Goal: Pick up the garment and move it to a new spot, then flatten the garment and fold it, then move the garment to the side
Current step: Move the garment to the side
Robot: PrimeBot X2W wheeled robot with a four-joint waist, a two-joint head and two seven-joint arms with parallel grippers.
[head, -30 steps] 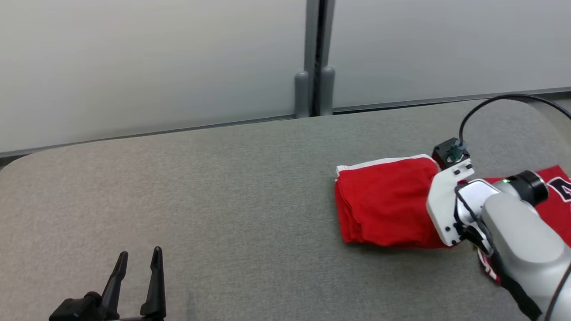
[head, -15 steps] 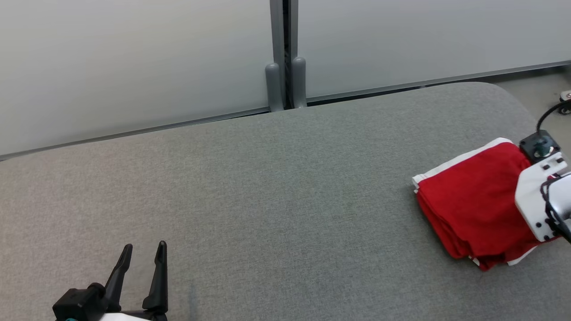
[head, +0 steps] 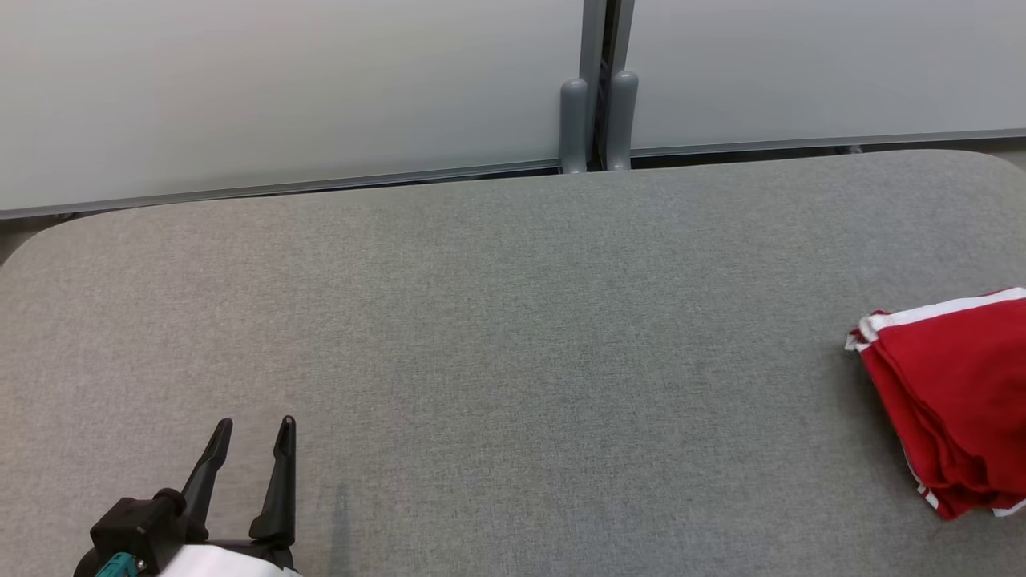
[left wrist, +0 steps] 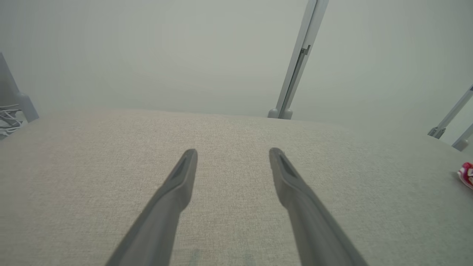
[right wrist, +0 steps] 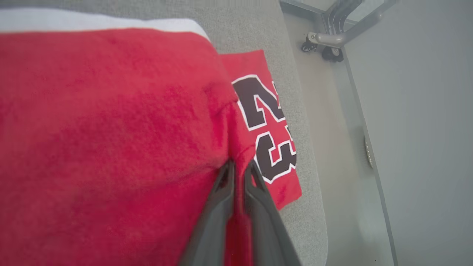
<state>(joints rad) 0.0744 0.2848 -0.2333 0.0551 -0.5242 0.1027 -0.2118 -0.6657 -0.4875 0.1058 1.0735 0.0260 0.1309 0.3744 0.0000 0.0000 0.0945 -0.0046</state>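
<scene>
– Red garment [head: 954, 393], folded, lies at the right edge of your grey table [head: 481, 320].
– Is your right gripper [right wrist: 240, 165] on it?
– Yes, its fingers pinch a fold of the red cloth, beside the black letters [right wrist: 258, 107].
– And your left gripper [head: 256, 421]?
– Its fingers stand wide apart over the table, well apart from the garment.
</scene>
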